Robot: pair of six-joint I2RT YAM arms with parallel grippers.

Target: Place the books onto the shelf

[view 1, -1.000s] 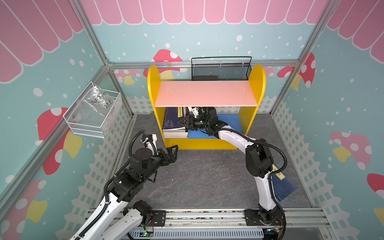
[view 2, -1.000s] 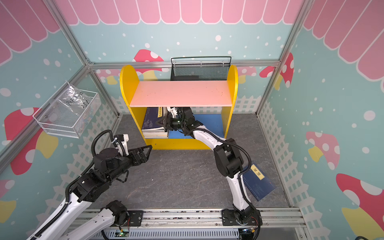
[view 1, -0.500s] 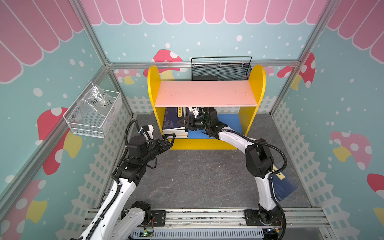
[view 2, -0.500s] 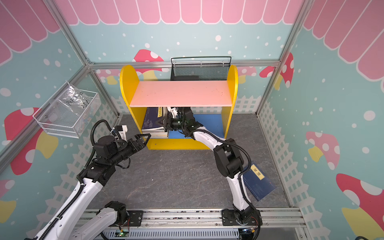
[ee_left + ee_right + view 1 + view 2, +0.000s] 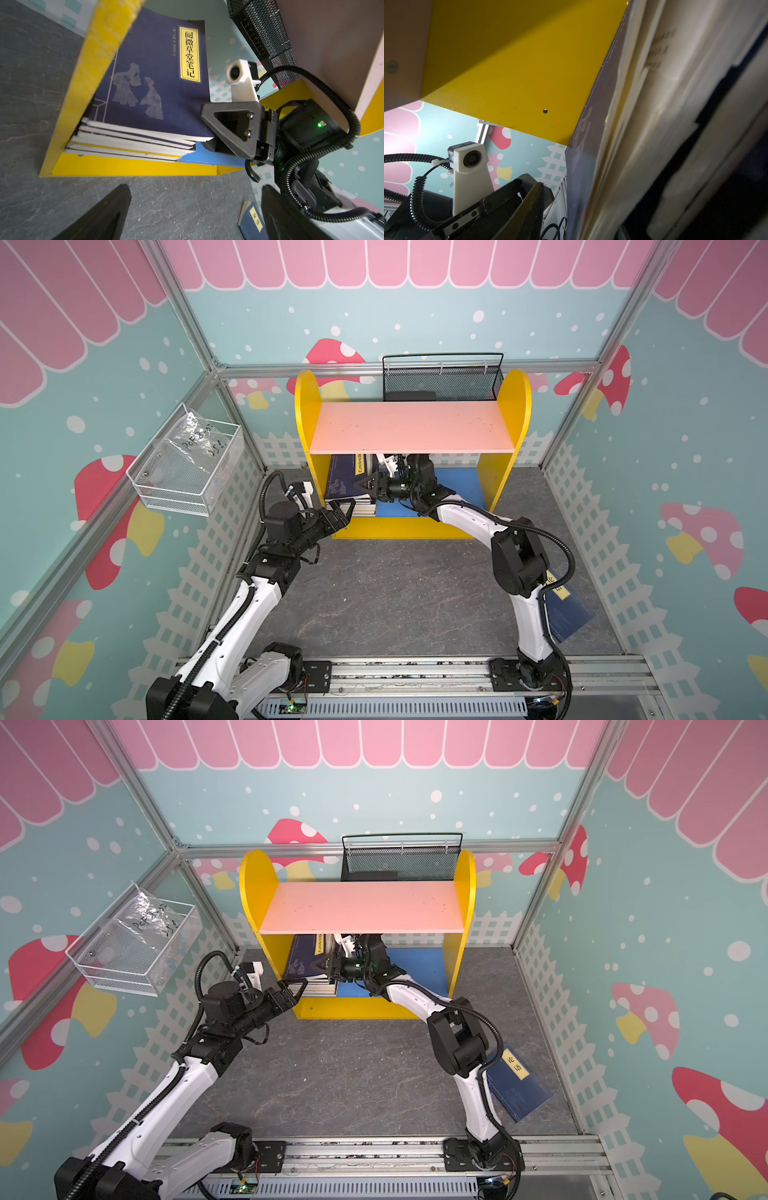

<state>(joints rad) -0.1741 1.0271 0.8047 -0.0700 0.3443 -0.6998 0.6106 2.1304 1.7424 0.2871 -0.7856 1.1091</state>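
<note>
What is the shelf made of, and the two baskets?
Shelf: looks like painted wood board, with flat matte panels in pink, blue and yellow. Black basket: metal mesh, since fine holes show. White basket: probably coated wire mesh, thin see-through grid with a wire rim.

**Mushroom-print booth, grey floor**

Walls (image 5: 415, 315) teal with white dots, red-and-yellow mushrooms, white picket fence at the base, pink scalloped trim on top; aluminium frame bars (image 5: 189, 323) in the corners; floor (image 5: 395, 593) dark grey, stone-look; white wire basket (image 5: 187, 472) on left wall; black mesh basket (image 5: 442, 379) at back wall; light soft, even.
</note>
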